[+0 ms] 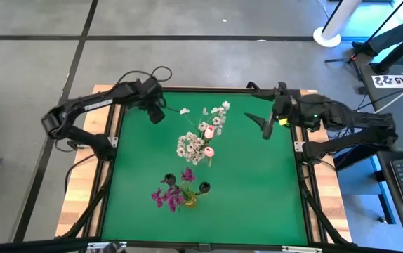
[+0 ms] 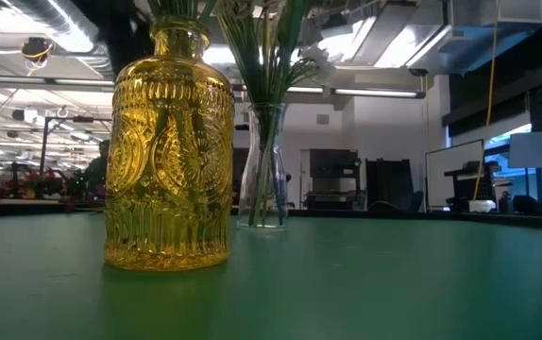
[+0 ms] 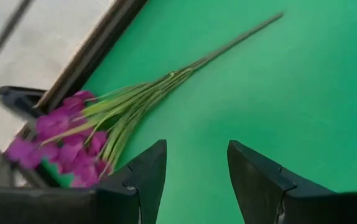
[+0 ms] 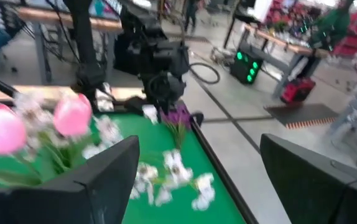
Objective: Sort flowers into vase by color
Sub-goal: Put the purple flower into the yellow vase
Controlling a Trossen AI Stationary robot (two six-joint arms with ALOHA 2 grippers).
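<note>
A loose magenta flower stem [image 3: 135,102] lies flat on the green table near its far left corner, blossoms toward the table edge, thin stalk [image 1: 174,109] pointing toward the middle. My left gripper [image 3: 197,149] [image 1: 157,114] hovers open just above it and touches nothing. My right gripper [image 4: 197,149] [image 1: 266,130] hangs open over the far right part of the table. A clear vase [image 2: 263,170] at the centre holds white sprays [image 1: 191,145] and pink tulip buds [image 1: 208,131]. A yellow glass vase [image 2: 167,151] nearer the front holds magenta flowers [image 1: 173,195].
The black table frame [image 3: 85,59] runs close beside the lying stem's blossoms. Two small dark flower heads stand in the yellow vase. Bare green surface lies along the table's right half and near edge. Beyond the table are floor, cables and equipment.
</note>
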